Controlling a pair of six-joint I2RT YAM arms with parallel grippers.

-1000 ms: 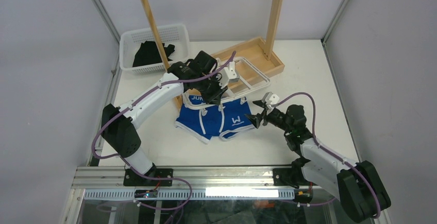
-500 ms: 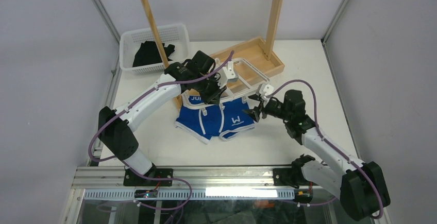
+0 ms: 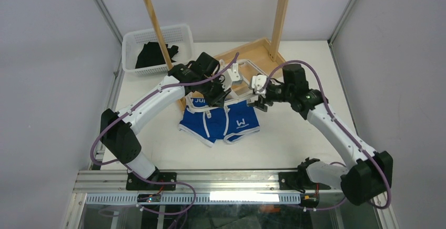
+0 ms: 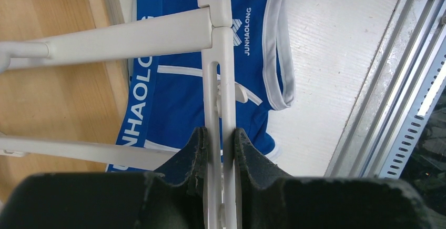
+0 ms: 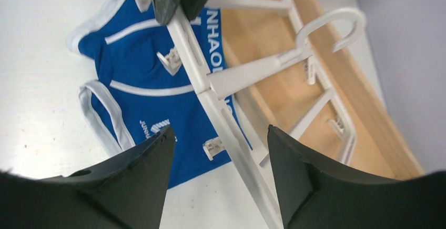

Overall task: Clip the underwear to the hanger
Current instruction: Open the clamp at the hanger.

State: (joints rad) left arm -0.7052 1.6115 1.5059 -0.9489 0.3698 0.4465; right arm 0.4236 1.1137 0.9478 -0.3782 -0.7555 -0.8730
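Hanger (image 4: 222, 45) btwn L fingers (image 4: 192, 152)

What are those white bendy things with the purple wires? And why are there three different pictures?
They are two robot arms, bolted to the near edge of a table. One picture comes from a camera high above. The other two come from small cameras on each arm's wrist, so you see its black fingers close up.

On the table lies blue underwear. A white plastic hanger is partly above it. A tall wooden rack stands at the back, and a white basket holds a black garment.

The left end effector is pinched shut on a bar of the hanger. The right end effector is open, with its fingers spread on either side of another hanger bar, gripping nothing.
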